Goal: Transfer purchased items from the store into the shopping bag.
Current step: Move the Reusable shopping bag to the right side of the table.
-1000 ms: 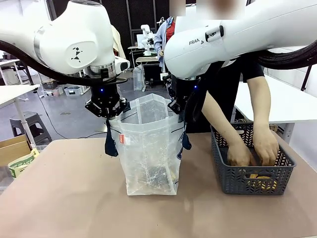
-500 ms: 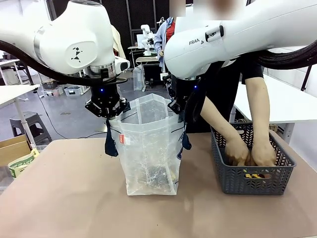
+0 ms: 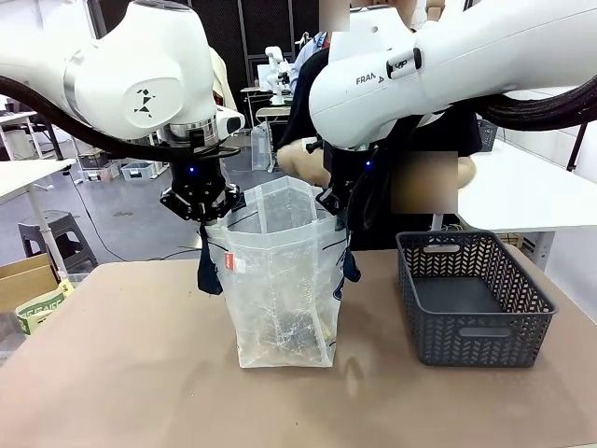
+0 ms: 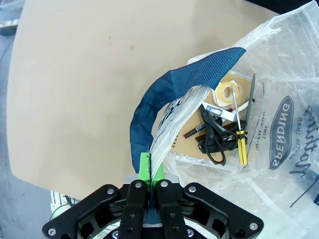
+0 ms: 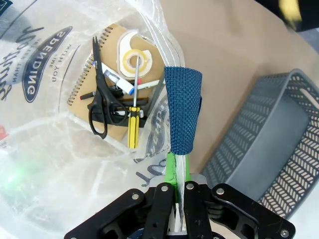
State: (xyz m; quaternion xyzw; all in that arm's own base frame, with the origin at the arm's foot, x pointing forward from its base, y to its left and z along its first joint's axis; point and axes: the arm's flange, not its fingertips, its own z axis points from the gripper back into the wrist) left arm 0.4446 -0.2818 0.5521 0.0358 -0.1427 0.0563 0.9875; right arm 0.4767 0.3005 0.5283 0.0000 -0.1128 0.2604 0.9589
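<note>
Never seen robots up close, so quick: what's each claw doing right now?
Left gripper: shut on the shopping bag rim, beside a navy handle.
Right gripper: shut on the bag's opposite rim, beside the other handle.

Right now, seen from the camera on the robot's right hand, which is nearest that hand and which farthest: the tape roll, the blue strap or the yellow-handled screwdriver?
1. Blue strap: clamped in the right hand, at the shopping bag's rim.
2. Yellow-handled screwdriver: down on the bag's bottom, handle toward the hand.
3. Tape roll: on the bottom too, at the screwdriver's far end.
</note>
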